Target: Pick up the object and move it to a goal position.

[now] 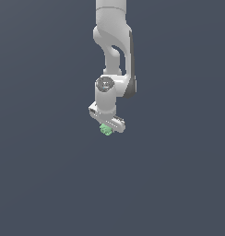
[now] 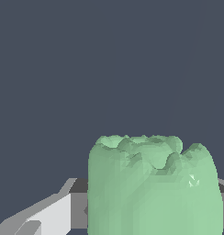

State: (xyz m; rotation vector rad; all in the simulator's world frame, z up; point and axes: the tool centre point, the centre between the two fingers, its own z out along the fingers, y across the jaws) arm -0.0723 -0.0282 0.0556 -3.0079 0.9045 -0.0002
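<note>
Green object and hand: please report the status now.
Hand over green object; closure not visible. Object is low in the wrist view, between the fingers. Nothing else visible around it.

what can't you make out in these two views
- End effector fingertips: exterior view too small; the green object covers them in the wrist view.
- Object's lower part: cut off by the wrist view's edge.
- Object's shape: too tiny in the exterior view.
- Goal position: no marker visible.
</note>
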